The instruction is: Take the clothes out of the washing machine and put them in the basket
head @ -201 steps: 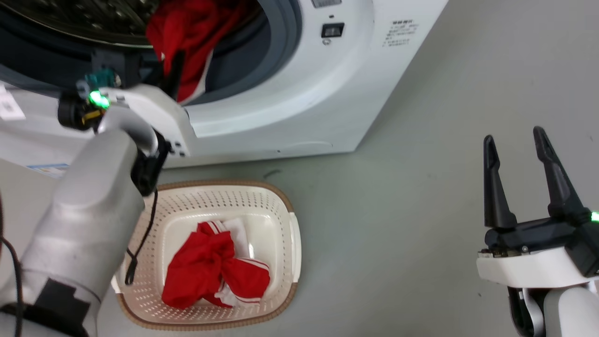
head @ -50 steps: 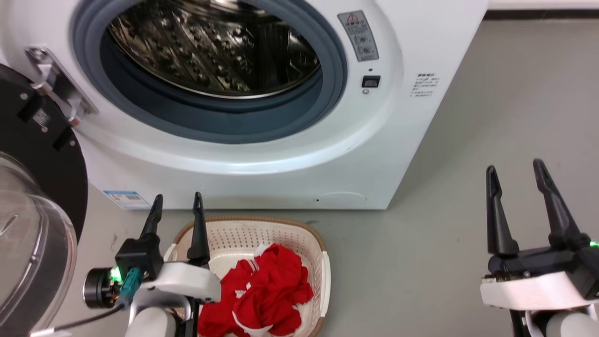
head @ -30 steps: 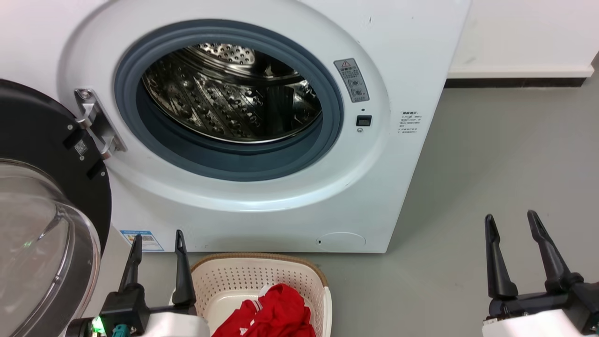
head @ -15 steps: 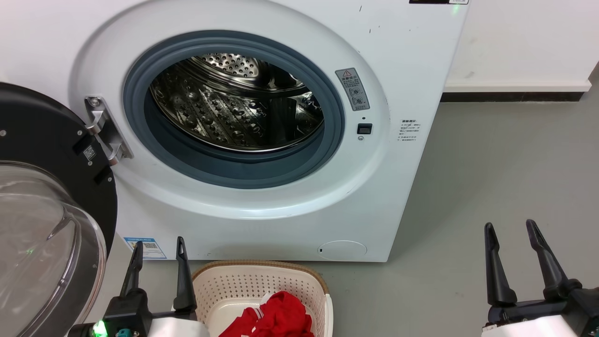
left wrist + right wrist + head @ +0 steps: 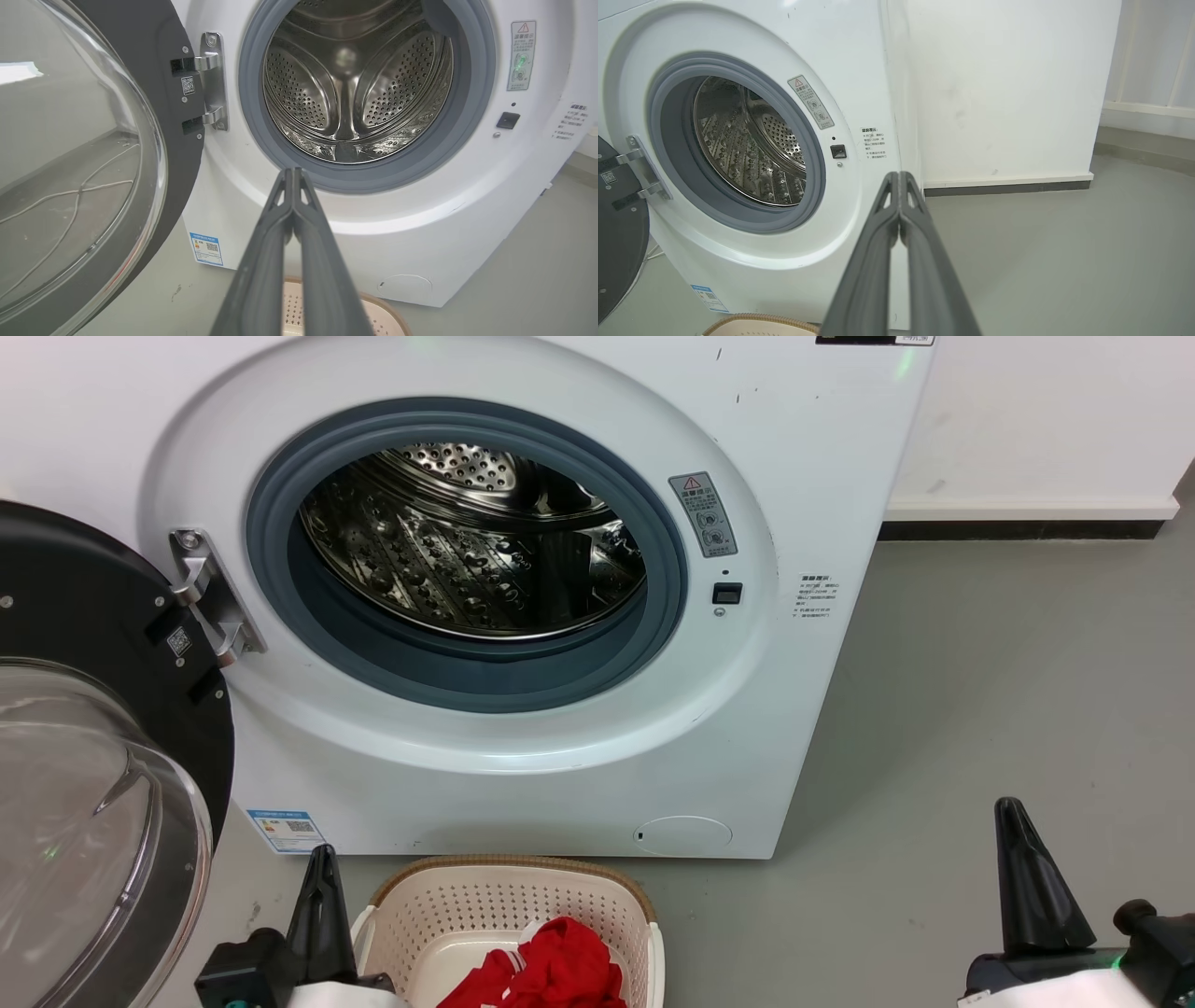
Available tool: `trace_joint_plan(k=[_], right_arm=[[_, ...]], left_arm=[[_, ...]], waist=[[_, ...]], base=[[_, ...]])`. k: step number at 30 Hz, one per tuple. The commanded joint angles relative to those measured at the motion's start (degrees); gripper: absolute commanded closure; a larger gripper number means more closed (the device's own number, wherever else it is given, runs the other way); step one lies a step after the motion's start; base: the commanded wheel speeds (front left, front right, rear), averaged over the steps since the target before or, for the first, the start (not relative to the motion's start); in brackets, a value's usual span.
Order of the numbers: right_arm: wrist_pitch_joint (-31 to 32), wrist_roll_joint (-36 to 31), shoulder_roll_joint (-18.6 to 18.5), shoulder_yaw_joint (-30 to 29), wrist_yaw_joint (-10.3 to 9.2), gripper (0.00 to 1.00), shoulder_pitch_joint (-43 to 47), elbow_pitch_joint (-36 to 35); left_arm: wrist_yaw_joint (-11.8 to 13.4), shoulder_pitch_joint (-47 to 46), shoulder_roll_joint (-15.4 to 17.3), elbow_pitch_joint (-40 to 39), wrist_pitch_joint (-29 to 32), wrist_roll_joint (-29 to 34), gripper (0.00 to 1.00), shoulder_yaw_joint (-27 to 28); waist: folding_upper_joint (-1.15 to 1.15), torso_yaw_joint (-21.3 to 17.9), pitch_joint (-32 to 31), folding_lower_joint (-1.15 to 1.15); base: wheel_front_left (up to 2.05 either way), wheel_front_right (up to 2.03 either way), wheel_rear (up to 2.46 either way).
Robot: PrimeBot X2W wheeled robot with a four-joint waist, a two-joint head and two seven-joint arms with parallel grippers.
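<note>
The left claw is hanging low in front of the washing machine, pinched tight and gripping nothing. The right claw, out past the machine's right corner, is clenched empty too. Just beside the left claw, the basket is sitting at the machine's foot, holding the red clothes. The drum is showing bare steel, with the door standing open. To my eye the job is looking finished, with nothing left to fetch.
</note>
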Motion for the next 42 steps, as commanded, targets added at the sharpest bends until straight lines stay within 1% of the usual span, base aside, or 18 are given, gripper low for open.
trace_joint_plan(k=[1,18,19,30,42], right_arm=[[0.55,3.55,-0.42,0.11,0.0,1.0,-0.91,-0.22],[4.06,22.69,-1.44,0.47,-0.01,1.0,-4.19,3.76],[4.06,22.69,-1.44,0.47,-0.01,1.0,-4.19,3.76],[6.18,33.04,-1.78,0.44,-0.01,1.0,-5.77,5.8],[8.38,42.84,-2.0,0.25,-0.02,1.0,-7.36,7.76]], left_arm=[[-0.48,-1.27,0.25,-0.54,0.52,-3.32,1.0,0.24],[-3.45,-4.17,1.01,2.34,4.31,-22.2,1.0,0.97],[-3.45,-4.17,1.01,2.34,4.31,-22.2,1.0,0.97],[-5.05,-5.64,1.3,3.64,6.5,-32.5,1.0,1.5],[-6.6,-6.91,1.46,4.78,8.69,-42.29,1.0,2.19]], waist=[[0.0,0.01,0.01,0.0],[0.0,0.04,0.05,0.0],[0.0,0.04,0.05,0.0],[0.0,0.07,0.08,0.0],[0.0,0.1,0.11,0.0]], base=[[0.0,0.0,0.0],[0.0,0.0,0.0],[0.0,0.0,0.0],[0.0,0.0,0.0],[0.0,0.0,0.0]])
